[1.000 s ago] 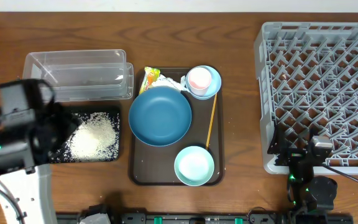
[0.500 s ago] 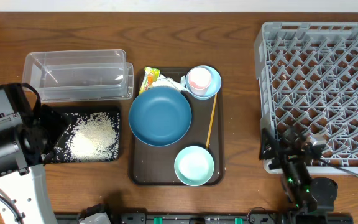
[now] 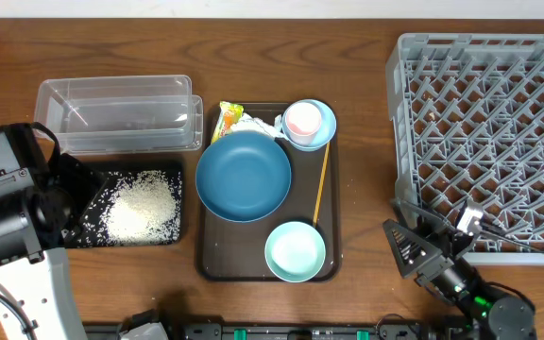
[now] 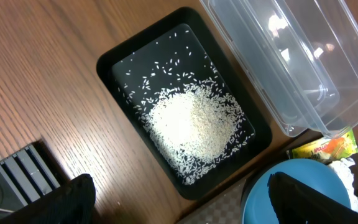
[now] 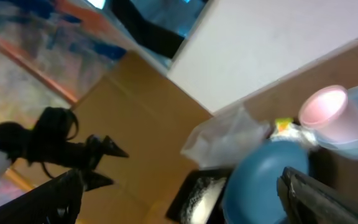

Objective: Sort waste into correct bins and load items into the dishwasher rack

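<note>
**Both arms empty at the front edge, dishes unsorted on the tray**

The wooden bench (image 3: 366,142) carries everything. On its right side sits the grey dishwasher rack (image 3: 489,142), pegs up.

In the middle lies the brown serving tray (image 3: 211,264). To its left, the clear tub (image 3: 116,113) sits at the back. The black tray (image 4: 107,59) sits just in front of the tub.

The left arm (image 3: 8,217) hangs over the bench's front left, beside the black tray. Its jaws are spread wide with nothing between them. The right arm (image 3: 442,269) is raised by the rack's front left corner. Its jaws are also gaping and empty.

The large dark blue bowl (image 3: 244,176) fills the centre of the serving tray. One pale blue bowl (image 3: 295,251) sits in front of it. A second pale bowl (image 3: 321,140) stands at the tray's back right with the pink cup (image 3: 302,120) inside it.

The chopstick (image 3: 320,185) lies along the tray's right side, running front to back.

The yellow-green wrapper (image 3: 229,118) is in the back left corner of the tray. The white tissue (image 3: 263,126) is between the wrapper and the cup.

The rice (image 3: 143,208) is heaped in the black tray, with stray grains scattered around the heap.
</note>
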Controlling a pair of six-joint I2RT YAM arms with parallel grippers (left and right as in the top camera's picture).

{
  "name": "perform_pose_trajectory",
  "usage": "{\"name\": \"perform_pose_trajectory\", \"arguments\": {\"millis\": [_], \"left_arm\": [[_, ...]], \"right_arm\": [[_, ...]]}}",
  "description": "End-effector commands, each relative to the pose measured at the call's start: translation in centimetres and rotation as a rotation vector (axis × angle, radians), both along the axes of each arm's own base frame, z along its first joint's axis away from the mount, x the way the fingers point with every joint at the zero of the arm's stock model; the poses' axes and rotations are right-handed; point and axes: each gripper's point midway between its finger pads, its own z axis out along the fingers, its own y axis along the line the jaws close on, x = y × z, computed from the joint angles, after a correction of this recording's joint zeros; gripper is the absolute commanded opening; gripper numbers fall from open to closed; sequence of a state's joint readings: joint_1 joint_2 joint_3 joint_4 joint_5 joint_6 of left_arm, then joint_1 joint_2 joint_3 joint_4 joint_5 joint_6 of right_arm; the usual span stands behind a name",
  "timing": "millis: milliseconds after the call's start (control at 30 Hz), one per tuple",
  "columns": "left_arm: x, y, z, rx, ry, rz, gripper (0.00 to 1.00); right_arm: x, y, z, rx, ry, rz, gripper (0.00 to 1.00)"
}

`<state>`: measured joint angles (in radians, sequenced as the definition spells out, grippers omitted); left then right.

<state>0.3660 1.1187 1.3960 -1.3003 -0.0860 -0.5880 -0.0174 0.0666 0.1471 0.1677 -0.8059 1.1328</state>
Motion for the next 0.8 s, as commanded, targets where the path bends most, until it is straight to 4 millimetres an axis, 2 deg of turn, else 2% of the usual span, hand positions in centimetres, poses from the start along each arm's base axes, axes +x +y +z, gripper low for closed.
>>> {"name": "perform_pose_trajectory", "arguments": {"millis": [0, 167, 233, 333, 400, 433, 533, 633, 767], "left_arm": [[0.0, 0.5, 0.4, 0.017, -0.006, 0.022, 0.91], [0.0, 0.5, 0.4, 0.018, -0.006, 0.023, 0.91], [0.0, 0.5, 0.4, 0.018, -0.006, 0.023, 0.91], [0.0, 0.5, 0.4, 0.017, -0.006, 0.022, 0.91], [0.0, 0.5, 0.4, 0.018, -0.006, 0.023, 0.91], [0.0, 0.5, 0.4, 0.018, -0.006, 0.023, 0.91], [0.0, 0.5, 0.4, 0.018, -0.006, 0.023, 0.92], [0.0, 0.5, 0.4, 0.017, -0.006, 0.022, 0.92], [0.0, 0.5, 0.4, 0.018, -0.006, 0.023, 0.91]], "right_arm": [[-0.8, 0.9, 3.1, -0.128, -0.059, 0.052, 0.99], [0.1, 2.4, 5.6, -0.359, -0.014, 0.179, 0.99], [1.3, 2.7, 6.1, -0.474, 0.035, 0.188, 0.99], [3.7, 3.0, 5.3, -0.702, 0.146, 0.158, 0.99], [5.0, 4.2, 4.5, -0.851, 0.209, 0.157, 0.99], [5.6, 5.1, 4.0, -0.915, 0.233, 0.168, 0.99], [6.6, 9.7, 1.9, -1.099, 0.303, 0.237, 0.96], [7.4, 13.8, -0.6, -1.255, 0.337, 0.299, 0.98], [8.9, 17.9, -4.6, -1.426, 0.358, 0.325, 0.99]]}}
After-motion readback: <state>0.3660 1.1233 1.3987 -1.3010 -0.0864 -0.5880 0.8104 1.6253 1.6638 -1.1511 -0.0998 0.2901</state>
